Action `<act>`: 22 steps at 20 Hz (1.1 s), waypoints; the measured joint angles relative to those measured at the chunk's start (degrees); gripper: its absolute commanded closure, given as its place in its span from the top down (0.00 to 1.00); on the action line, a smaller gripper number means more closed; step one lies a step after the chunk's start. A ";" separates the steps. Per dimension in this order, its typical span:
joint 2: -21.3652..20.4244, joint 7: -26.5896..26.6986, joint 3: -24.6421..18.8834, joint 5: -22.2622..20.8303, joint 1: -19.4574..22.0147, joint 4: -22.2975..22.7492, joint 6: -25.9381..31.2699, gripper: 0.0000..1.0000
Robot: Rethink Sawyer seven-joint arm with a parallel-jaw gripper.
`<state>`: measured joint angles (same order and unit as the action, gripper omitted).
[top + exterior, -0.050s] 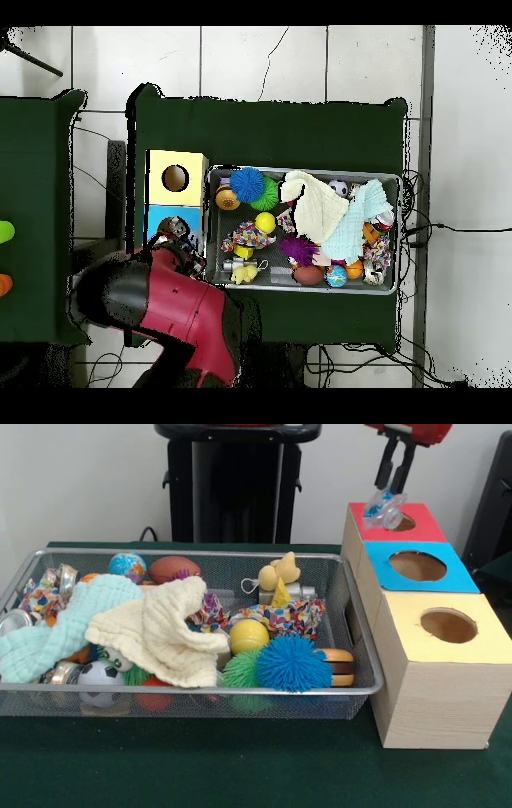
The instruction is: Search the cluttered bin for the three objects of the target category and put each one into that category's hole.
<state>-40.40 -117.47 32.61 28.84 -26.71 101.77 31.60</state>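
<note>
The black two-fingered tool (392, 486) hangs over the red-topped wooden box (424, 524), closed on a small crinkled clear-and-blue plastic piece (382, 509) that dangles just above the box's round hole, at its rim on the bin side. In the overhead view the red and black arm (165, 305) covers most of this box.

Three wooden boxes stand in a row touching one another along one end of the green-covered table (240, 768): the red-topped one, a blue-topped box (448, 576) in the middle and a yellow-topped box (480, 620) nearest the table's front edge in the front view. Each has one round hole in its lid.

A silver wire-mesh bin (200, 700) lies just beside the boxes, its short end against them. Inside, at the end near the boxes, sit a spiky blue rubber ball (292, 662), a spiky green ball (242, 670), a toy hamburger (340, 666) and a smooth yellow ball (249, 636). A cream knitted cloth (164, 632) and a pale mint cloth (64, 628) are draped across the middle and far end. A patterned multicoloured fabric strip (284, 616), a yellow duck-shaped toy (280, 574), a small brown football (174, 569), a globe-printed ball (127, 565), a black-and-white soccer ball (100, 674) and crushed metal cans (16, 621) fill the rest.
</note>
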 measured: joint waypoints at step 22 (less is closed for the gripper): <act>3.48 -1.93 0.31 3.49 -2.13 -0.81 -5.37 0.00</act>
<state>-36.92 -119.40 32.92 32.34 -28.84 100.96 26.23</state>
